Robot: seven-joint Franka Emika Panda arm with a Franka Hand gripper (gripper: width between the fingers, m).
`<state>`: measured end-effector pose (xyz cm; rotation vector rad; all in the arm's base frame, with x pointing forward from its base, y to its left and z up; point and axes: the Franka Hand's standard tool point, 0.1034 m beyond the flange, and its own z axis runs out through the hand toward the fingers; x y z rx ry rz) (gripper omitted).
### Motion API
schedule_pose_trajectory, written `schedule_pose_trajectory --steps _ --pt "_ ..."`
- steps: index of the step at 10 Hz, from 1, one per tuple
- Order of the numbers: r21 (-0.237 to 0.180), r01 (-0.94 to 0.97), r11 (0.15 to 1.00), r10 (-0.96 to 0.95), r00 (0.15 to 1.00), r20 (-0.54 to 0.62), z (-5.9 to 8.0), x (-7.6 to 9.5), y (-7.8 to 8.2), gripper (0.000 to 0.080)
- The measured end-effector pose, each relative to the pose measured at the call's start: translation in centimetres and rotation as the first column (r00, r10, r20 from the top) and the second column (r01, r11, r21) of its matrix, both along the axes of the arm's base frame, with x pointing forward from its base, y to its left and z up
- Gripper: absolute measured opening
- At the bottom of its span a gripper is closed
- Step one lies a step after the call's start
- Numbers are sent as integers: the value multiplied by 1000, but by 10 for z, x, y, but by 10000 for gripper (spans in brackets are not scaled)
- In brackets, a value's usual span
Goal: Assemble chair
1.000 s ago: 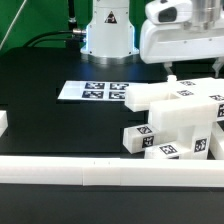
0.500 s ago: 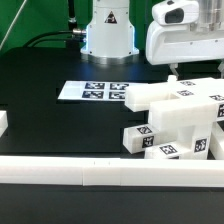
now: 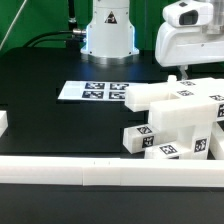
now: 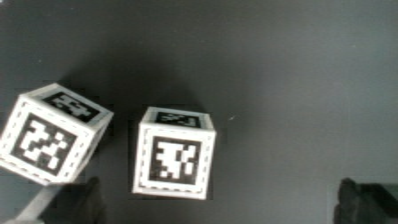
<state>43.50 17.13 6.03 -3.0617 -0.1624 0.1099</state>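
**Overhead, gripper (image 4: 214, 205) spread wide above two cubes**

Partly cut off at the exterior view's right edge, the gripper hangs behind the heap of chair parts (image 3: 175, 120), which hides the table (image 3: 50, 125) beneath it. In the wrist view the fingertips (image 4: 365, 195) are only dark, blurred shapes at the frame's corners. They stand far apart, holding nothing and touching nothing. On the black table lie a tilted cube (image 4: 54, 135) and a second cube (image 4: 178, 150), close together but apart. The marker board (image 3: 95, 92) lies flat beside the heap.

gripper (image 3: 196, 68) cut off at exterior view's right edge, 2 cubes (image 4: 54, 135) (image 4: 178, 150) sharp in wrist view
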Motion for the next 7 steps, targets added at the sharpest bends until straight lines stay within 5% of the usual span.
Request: schedule_pose_trajectory --steps 7 --pt "-2 -37 999 37 999 -16 -14 -3 -6 649"
